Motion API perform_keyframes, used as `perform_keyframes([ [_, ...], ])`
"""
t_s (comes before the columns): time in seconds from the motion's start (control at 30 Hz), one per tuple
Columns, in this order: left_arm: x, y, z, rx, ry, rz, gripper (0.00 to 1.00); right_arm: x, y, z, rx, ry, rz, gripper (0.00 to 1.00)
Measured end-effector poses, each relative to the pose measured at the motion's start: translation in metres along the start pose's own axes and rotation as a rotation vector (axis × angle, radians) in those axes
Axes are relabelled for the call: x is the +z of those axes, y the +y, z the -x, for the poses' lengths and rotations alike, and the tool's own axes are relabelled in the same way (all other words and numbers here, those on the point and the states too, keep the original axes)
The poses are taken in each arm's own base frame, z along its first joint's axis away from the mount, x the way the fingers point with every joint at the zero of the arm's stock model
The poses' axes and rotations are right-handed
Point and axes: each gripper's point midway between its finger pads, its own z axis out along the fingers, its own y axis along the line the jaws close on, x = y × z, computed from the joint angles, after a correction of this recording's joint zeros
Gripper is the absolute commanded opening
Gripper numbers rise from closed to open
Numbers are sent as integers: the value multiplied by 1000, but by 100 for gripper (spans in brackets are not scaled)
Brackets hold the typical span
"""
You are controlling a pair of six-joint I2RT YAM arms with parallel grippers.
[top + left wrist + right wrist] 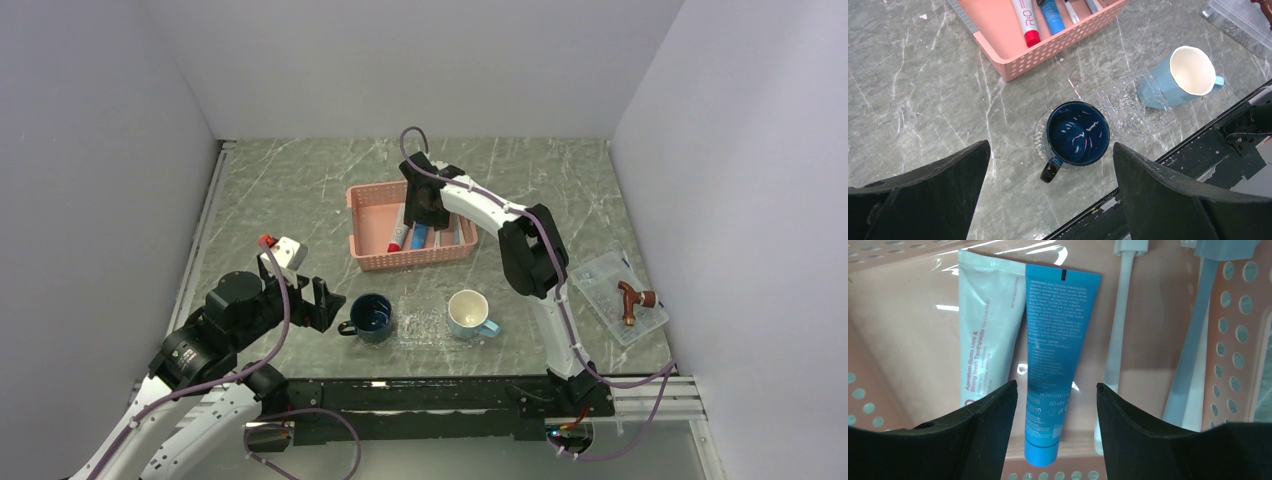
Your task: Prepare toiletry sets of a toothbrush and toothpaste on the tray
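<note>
Inside the pink basket point(372, 258) lie a blue toothpaste point(1058, 340) and a white toothpaste point(990, 325) with a red end point(1031, 36). Beside them lie a white toothbrush and a light blue one, the second point(1193, 350) near the basket wall. My right gripper point(1055, 385) hangs open low over the basket point(1243, 315). Its fingers straddle the blue tube's cap end with gaps on both sides. The clear oval tray point(422, 318) lies near the front edge. My left gripper point(1050, 144) is open and holds nothing, above the table left of the tray point(1128, 105).
A dark blue mug point(372, 317) stands on the tray's left end and a light blue mug point(470, 314) on its right end. A clear rectangular box point(620, 295) with a brown piece sits at the right. The black rail point(430, 390) runs along the front.
</note>
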Motion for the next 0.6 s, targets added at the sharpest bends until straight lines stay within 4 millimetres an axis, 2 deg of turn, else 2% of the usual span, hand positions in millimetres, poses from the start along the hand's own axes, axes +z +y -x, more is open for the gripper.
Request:
perform_keyframes([
  [0.27,0,0,0,0,0,0,99,21,-4,-7,10,36,-14,60],
  [0.4,0,0,0,0,2,1,100,24,0,1,21,27,-2,59],
  [0.6,2,1,-2,0,12,6,100,27,-2,4,29,28,-1,46],
])
